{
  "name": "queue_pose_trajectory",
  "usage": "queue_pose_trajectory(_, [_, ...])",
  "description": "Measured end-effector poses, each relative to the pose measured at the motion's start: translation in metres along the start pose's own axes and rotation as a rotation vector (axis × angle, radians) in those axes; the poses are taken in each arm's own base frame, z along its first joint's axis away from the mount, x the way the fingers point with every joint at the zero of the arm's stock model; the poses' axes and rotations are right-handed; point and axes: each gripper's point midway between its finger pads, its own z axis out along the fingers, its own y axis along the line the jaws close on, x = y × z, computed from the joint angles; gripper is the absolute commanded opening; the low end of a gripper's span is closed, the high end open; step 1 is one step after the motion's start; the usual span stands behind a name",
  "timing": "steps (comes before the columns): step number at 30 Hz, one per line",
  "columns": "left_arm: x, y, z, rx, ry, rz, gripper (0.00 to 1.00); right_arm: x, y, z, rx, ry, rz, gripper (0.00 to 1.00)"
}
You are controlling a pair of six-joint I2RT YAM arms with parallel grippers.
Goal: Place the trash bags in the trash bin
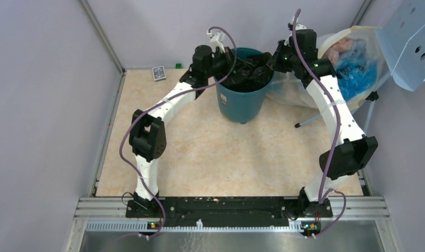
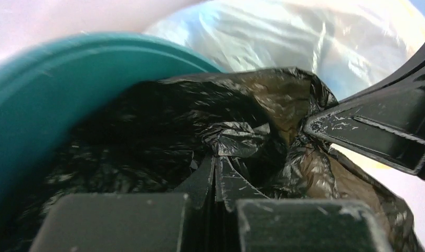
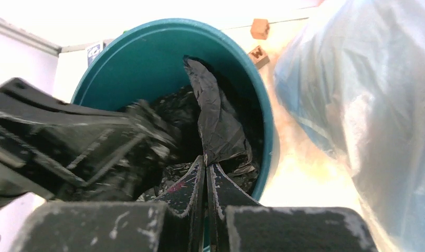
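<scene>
The black crinkled trash bag [image 1: 250, 73] lies bunched inside the trash bin [image 1: 241, 105], filling its mouth, with one fold standing up above the heap. The teal bin stands upright at the far middle of the table [image 1: 210, 157]. The right gripper [image 3: 205, 161] reaches in over the bin's right rim, its fingers pressed together with the upright fold of black plastic pinched at their tips. The left gripper [image 2: 215, 163] comes in over the left rim, fingers together too and tips buried in the crumpled folds; whether any plastic is caught between them cannot be told. The two grippers' tips are near each other over the bag. Just beside the bin on its right slumps a large translucent sack [image 1: 352, 68] with blue and pink contents. A small patterned card [image 1: 158, 73] and a green block [image 1: 178, 65] lie at the table's far left edge
</scene>
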Motion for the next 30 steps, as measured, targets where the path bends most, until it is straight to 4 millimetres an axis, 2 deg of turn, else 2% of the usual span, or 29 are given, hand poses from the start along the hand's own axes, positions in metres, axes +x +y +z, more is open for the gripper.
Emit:
queue_pose_trajectory(3, [0.025,-0.007,0.01,0.01,0.038,0.007,0.0,0.009,0.007,-0.001,-0.031,0.025,-0.011,0.0])
queue_pose_trajectory(5, [0.035,-0.005,0.016,0.0,0.051,0.023,0.0,0.018,0.013,0.003,-0.04,0.049,-0.028,0.0])
queue_pose_trajectory(10, [0.048,0.025,0.025,-0.089,0.067,0.092,0.0,0.052,0.032,0.027,-0.043,0.126,-0.078,0.0])
queue_pose_trajectory(12, [0.045,0.028,0.025,-0.11,0.059,0.121,0.0,0.067,0.031,0.039,-0.023,0.16,-0.091,0.0])
queue_pose_trajectory(15, [0.045,0.036,0.024,-0.14,0.062,0.155,0.0,0.083,0.017,0.053,0.031,0.205,-0.103,0.0])
queue_pose_trajectory(21, [0.04,0.044,0.019,-0.183,0.072,0.187,0.0,0.075,0.01,0.048,0.074,0.189,-0.123,0.0])
queue_pose_trajectory(25, [0.018,0.038,0.004,-0.201,0.056,0.188,0.0,0.062,0.01,0.033,0.085,0.157,-0.134,0.0])
queue_pose_trajectory(27, [-0.004,0.028,-0.009,-0.203,0.023,0.196,0.0,0.051,0.012,0.018,0.079,0.129,-0.133,0.0])
queue_pose_trajectory(30, [-0.042,0.002,-0.035,-0.188,-0.05,0.22,0.0,0.031,0.018,-0.008,0.058,0.067,-0.126,0.0])
